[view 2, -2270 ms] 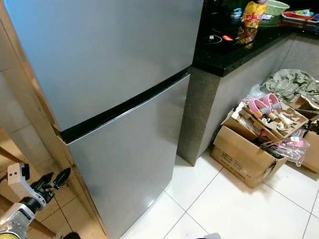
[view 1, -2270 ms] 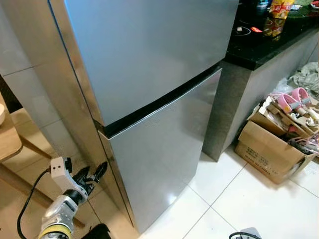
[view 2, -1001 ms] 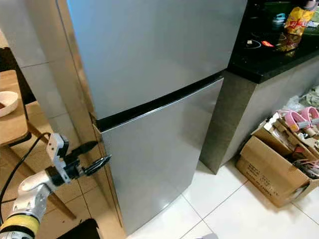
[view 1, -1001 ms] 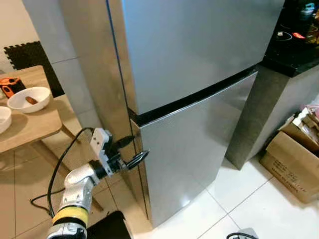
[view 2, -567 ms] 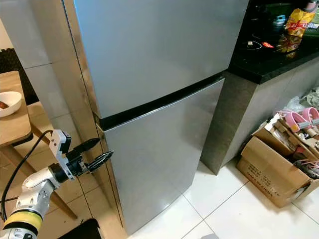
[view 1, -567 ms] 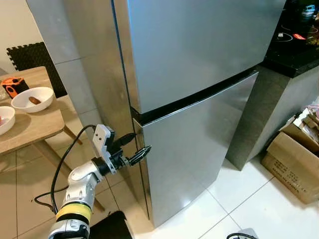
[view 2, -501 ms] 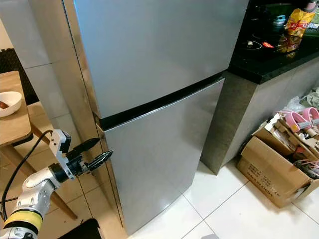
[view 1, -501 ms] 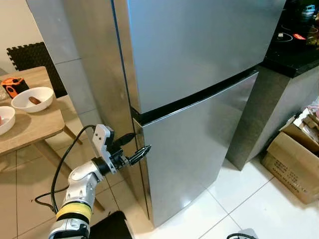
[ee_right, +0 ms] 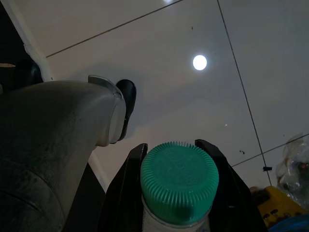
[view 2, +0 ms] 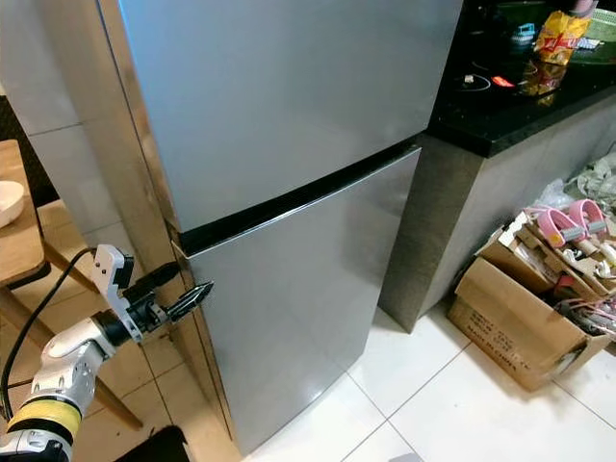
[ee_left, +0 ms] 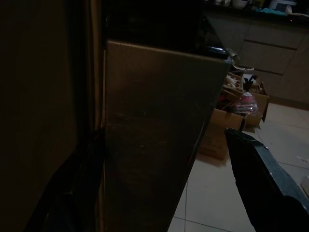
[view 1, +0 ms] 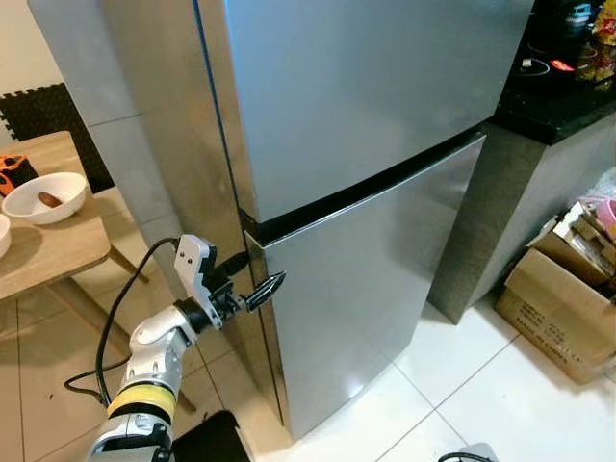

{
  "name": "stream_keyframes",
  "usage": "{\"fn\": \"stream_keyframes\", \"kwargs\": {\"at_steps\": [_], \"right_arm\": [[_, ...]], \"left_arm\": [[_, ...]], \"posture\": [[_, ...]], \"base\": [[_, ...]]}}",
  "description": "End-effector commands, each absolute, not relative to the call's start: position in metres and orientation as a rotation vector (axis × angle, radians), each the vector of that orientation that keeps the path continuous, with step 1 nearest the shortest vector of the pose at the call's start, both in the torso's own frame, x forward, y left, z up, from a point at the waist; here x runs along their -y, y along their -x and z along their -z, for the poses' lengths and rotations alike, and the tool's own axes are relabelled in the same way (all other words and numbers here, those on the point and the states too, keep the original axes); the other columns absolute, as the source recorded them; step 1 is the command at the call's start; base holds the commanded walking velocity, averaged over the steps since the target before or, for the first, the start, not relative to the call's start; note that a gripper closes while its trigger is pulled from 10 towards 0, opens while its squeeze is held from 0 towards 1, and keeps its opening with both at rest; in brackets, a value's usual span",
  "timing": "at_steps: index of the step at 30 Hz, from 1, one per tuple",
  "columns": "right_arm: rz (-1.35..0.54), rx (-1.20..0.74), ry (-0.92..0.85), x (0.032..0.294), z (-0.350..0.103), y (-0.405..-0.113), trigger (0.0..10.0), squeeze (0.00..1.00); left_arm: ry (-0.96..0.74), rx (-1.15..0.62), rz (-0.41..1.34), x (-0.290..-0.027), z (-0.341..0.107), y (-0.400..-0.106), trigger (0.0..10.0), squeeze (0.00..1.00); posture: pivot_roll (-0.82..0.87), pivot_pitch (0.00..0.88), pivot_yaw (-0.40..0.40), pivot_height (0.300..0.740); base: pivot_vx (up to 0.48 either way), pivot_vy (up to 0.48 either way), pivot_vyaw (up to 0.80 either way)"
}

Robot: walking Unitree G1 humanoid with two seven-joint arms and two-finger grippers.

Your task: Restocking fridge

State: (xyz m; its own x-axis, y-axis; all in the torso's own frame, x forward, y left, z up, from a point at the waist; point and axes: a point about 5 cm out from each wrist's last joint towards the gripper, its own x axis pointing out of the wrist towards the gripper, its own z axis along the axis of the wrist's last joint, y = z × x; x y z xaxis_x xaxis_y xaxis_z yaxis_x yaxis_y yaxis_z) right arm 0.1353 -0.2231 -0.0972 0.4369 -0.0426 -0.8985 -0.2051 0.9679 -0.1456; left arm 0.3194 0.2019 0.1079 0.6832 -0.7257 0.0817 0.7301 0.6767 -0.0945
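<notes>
A tall silver fridge stands before me, its upper door (view 1: 366,87) and lower door (view 1: 375,279) parted by a black gap; both look shut. My left gripper (view 1: 260,274) is open at the lower door's left edge, just under its top corner. One finger is in front of the door and the other is by the fridge's side. In the left wrist view that door edge (ee_left: 145,135) runs between the two fingers (ee_left: 265,183). My right gripper (ee_right: 178,193) hangs low over the floor, shut on a bottle with a green ribbed cap (ee_right: 178,181).
A wooden table (view 1: 58,255) with a white bowl (view 1: 46,197) stands at the left. Right of the fridge, a black counter (view 1: 549,96) carries packets. An open cardboard box (view 1: 558,308) of shoes sits on the white tiled floor (view 1: 452,395). A black cable (view 1: 111,327) trails from my left wrist.
My left arm rose a little from beside the fridge to the lower door's left edge and now holds there, open. The camera turned left, then drifted slightly.
</notes>
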Motion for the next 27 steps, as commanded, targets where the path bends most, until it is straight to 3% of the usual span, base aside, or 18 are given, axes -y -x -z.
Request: {"fn": "stream_keyframes", "kwargs": {"at_steps": [1,13,16,27], "right_arm": [[-0.099,-1.130,0.255,0.224,0.098,-0.133,10.0,0.00],[-0.096,-1.130,0.258,0.226,0.097,-0.133,10.0,0.00],[-0.096,-1.129,0.257,0.226,0.097,-0.134,10.0,0.00],[-0.094,-1.129,0.257,0.226,0.097,-0.134,10.0,0.00]], "left_arm": [[0.119,0.026,0.923,-0.187,-0.109,-0.320,10.0,0.00],[0.269,-0.032,1.302,-0.154,-0.107,-0.293,10.0,0.00],[0.311,-0.063,1.399,-0.133,-0.097,-0.280,10.0,0.00],[0.383,-0.114,1.491,-0.108,-0.088,-0.263,10.0,0.00]], "posture": [[-0.04,0.015,-0.002,0.740],[-0.04,0.008,-0.005,0.740],[-0.04,0.008,-0.007,0.740],[-0.05,0.006,-0.010,0.740]], "base": [[0.000,0.000,0.00],[0.000,0.000,0.00],[0.000,0.000,0.00],[0.000,0.000,0.00]]}}
